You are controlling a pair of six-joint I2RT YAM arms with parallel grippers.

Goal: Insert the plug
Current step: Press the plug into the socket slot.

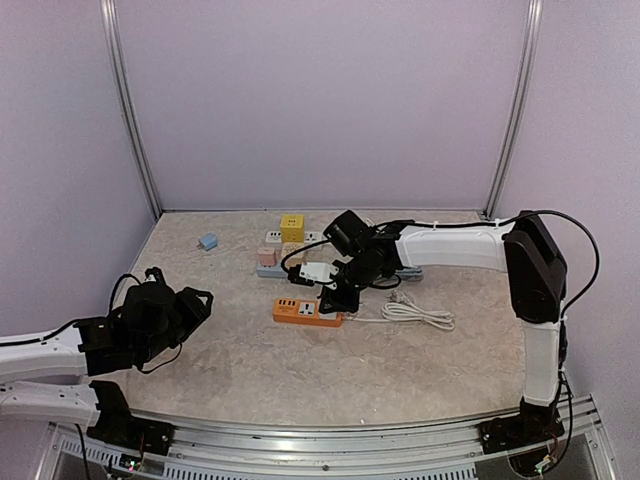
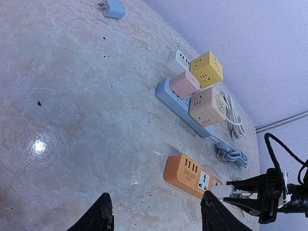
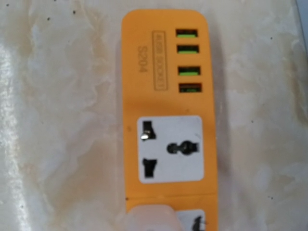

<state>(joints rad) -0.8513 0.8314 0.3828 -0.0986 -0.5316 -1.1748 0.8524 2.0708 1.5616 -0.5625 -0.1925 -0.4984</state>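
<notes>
Between the closed fingers of my right pincer [image 2: 236, 192] sits the white plug [image 2: 222, 191], pinched fast, the jaws held partly open by its width. Directly under that pincer lies the orange power strip [image 3: 168, 72], flat on the marbled table [image 1: 400, 370]. From my right wrist the plug shows only as a pale, blurred lump at the near edge of the view, right at my fingertips. It overlaps the white face of the strip's nearer socket [image 3: 199, 221], whose slots peep out just beside it. Whether the pins sit in that socket I cannot tell. Ahead of the tips, further along the strip, the other socket [image 3: 171, 149] lies uncovered, and beyond it four green USB ports [image 3: 187, 60] run in a row toward the strip's rounded far end. Seen from my left wrist, the plug hangs at the end of the strip nearest my right pincer, touching it or very nearly so. On the far side of my right pincer lies a blue power strip [image 2: 180, 103], with pink, beige and yellow cube adapters [image 2: 207, 106] clustered on and by it. My left pincer [image 2: 156, 194] is well apart from all this, off to the side of the orange strip, its fingers spread with nothing between them.
</notes>
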